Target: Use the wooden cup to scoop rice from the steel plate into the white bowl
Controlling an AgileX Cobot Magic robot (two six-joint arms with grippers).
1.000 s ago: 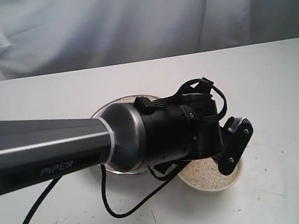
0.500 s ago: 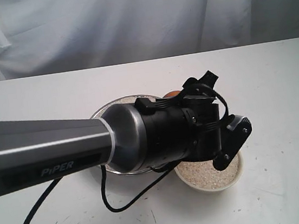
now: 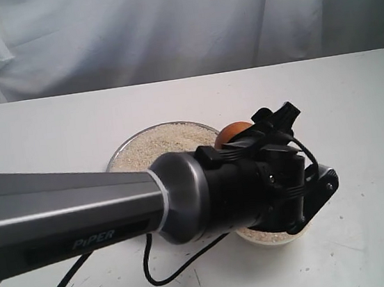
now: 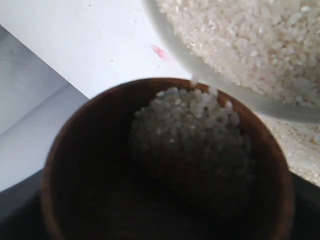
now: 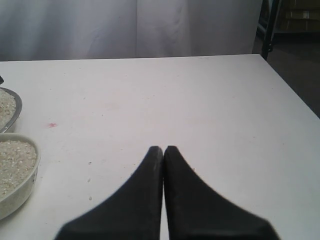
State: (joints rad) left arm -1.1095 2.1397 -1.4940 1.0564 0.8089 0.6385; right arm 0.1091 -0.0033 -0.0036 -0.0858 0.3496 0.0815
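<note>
The wooden cup (image 3: 233, 133) is reddish-brown and sits in my left gripper (image 3: 257, 132), which grips it with jaws wide apart. It hangs between the steel plate (image 3: 118, 155) and the white bowl (image 3: 273, 237). In the left wrist view the cup (image 4: 65, 150) fills the frame, tilted, with rice (image 4: 190, 135) piled against its lip beside the bowl's rim (image 4: 225, 86). The bowl holds rice (image 4: 250, 40). More rice (image 3: 157, 144) covers the plate. My right gripper (image 5: 163, 148) is shut on nothing, low over bare table to the right of the bowl (image 5: 20, 192).
My left arm's grey tube (image 3: 67, 215) and black wrist (image 3: 254, 192) cover most of the bowl in the exterior view. A black cable (image 3: 159, 273) loops onto the white table (image 3: 357, 116). A small red mark (image 5: 51, 125) lies near the plate (image 5: 15, 107). White curtain hangs behind.
My left wrist has swung right and nearer in the exterior view. The wooden cup has come into sight, the plate's rice is uncovered, and more of the bowl is hidden.
</note>
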